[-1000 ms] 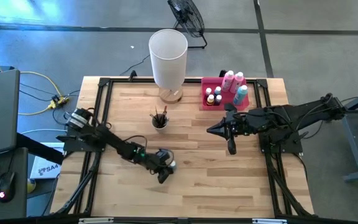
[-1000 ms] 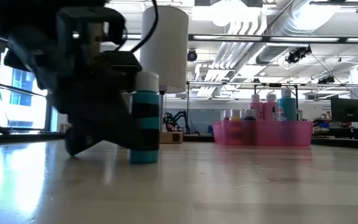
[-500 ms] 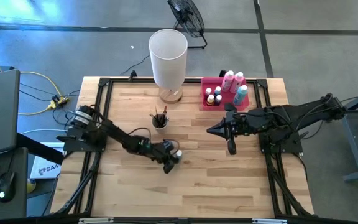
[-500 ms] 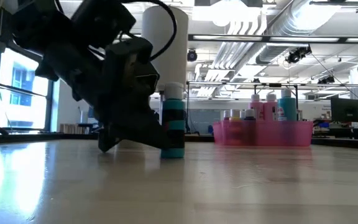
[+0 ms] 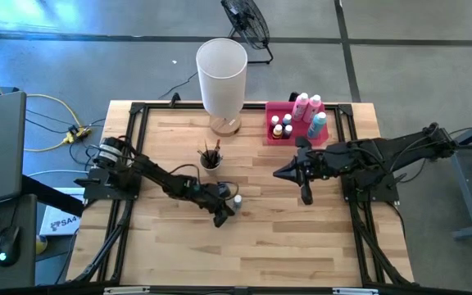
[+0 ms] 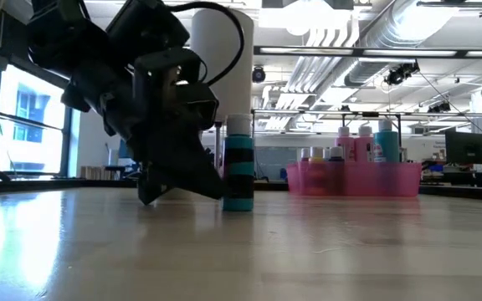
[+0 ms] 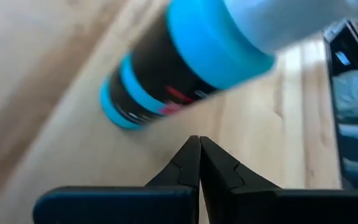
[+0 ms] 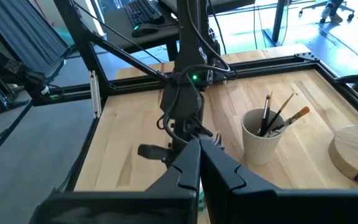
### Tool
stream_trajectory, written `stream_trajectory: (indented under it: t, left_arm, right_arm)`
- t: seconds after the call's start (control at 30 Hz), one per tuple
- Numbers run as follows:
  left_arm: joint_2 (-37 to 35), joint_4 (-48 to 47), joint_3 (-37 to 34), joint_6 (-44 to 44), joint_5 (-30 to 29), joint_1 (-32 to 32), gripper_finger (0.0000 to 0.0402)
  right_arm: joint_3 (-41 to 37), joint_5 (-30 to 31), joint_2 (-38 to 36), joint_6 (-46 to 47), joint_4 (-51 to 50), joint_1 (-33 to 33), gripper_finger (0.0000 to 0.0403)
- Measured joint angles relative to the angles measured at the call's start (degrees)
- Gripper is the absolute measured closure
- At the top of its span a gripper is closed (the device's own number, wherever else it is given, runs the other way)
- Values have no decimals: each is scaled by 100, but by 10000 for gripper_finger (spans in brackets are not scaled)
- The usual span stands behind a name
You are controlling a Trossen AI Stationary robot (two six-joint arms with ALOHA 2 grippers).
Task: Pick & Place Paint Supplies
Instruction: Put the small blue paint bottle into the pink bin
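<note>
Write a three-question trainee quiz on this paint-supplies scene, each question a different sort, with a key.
1. True or false: the left end effector is clamped around the teal bottle.
2. Where do the paintbrushes stand? A) in the pink tray B) in a small cup C) flat on the table
3. Fill in: the right end effector hovers shut over the table, near the pink ____.

Key
1. False: its fingers are shut beside the bottle, which stands upright on the table.
2. B: the cup sits near the tall white cylinder.
3. tray, which holds several bottles.
</note>
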Motion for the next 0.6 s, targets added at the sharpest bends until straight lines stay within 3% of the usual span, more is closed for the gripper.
stream_trajectory:
  t: [0.17, 0.6]
  left_arm:
    - [-81, -6, -11, 18, 580, -4, 402]
    - [-701, -522, -24, 388, 849, -52, 402]
  right_arm:
    - [0, -2, 0, 1, -86, 0, 401]
    - [0, 47, 0, 2, -102, 0, 401]
